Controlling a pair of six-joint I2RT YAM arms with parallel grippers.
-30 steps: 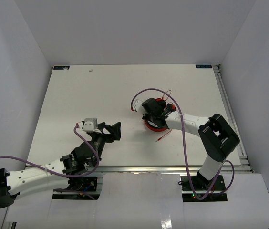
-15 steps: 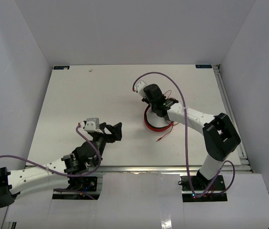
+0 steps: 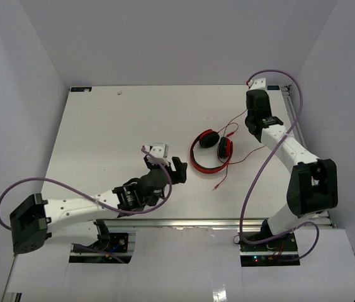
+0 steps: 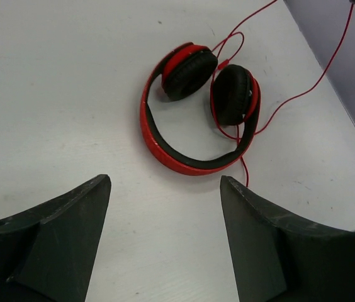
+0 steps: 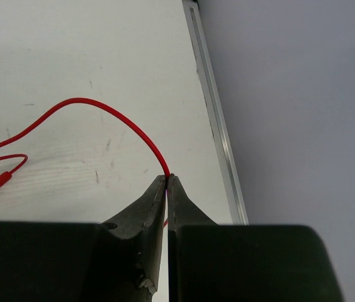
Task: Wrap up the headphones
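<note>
The white table [image 3: 102,126] carries red headphones [image 3: 208,139] lying flat, right of centre.

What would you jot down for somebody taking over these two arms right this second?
Left claw: open, holding nothing, aimed at the headphones from the near side.
Right claw: shut on the cord, pinching it near the far right edge of the table.
Headphones: lying flat on the table between the two arms, earcups folded in side by side.
Done: the cord is picked up at one spot.
Left: all the wrapping. The cord trails loose across the table, with no turns around the headphones yet.
</note>
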